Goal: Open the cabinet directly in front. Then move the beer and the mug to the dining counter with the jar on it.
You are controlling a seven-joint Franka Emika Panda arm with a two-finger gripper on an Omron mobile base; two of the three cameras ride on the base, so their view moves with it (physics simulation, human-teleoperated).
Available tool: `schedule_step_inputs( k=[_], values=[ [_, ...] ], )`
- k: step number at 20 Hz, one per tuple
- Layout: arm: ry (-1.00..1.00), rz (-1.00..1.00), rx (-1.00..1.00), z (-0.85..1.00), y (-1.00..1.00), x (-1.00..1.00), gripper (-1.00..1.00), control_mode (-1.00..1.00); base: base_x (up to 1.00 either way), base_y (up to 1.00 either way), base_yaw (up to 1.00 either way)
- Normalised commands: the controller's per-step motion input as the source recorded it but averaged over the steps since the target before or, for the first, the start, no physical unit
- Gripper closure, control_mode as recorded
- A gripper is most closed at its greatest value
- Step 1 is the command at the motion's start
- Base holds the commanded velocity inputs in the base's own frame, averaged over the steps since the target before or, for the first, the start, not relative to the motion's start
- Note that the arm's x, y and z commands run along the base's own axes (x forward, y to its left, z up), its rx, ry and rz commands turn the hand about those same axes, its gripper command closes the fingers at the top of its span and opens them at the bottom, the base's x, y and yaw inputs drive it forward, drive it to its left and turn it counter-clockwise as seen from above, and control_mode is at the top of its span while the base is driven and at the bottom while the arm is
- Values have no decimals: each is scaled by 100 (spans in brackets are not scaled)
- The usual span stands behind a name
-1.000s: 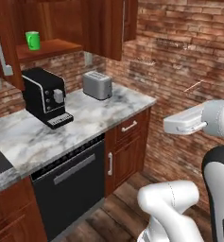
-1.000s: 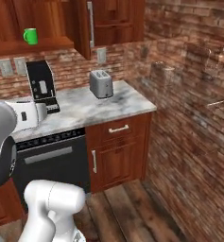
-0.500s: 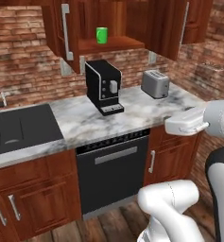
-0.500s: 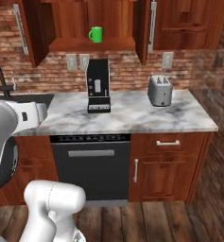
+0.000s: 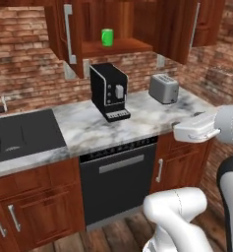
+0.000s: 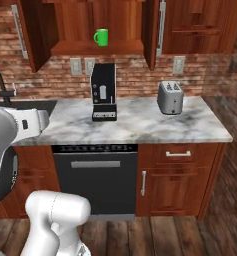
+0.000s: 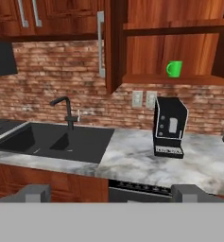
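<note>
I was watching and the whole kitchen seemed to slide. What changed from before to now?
The robot's base turned, so the cameras swung round to face the open cabinet squarely; the kitchen things did not move themselves. The end effector took hold of nothing and stayed open. The mug stayed on the cabinet shelf, and the coffee machine and toaster stayed on the counter.

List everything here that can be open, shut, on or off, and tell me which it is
cabinet: both doors swung open.
mug: upright on the cabinet's lower shelf, handle to the side.
gripper: open, holding nothing.
dishwasher: door shut.
faucet: no water running.
toaster: slots empty.
</note>
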Motion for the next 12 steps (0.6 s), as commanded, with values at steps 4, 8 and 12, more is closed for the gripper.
schedule_step_inputs(
  k=[4, 8, 12],
  values=[
    [0, 0, 0, 0, 0, 0, -100, 100, 93, -18, 0],
    [0, 0, 0, 0, 0, 0, -100, 100, 84, -19, -3],
    [0, 0, 0, 0, 0, 0, -100, 100, 71, -38, -3]
  ],
)
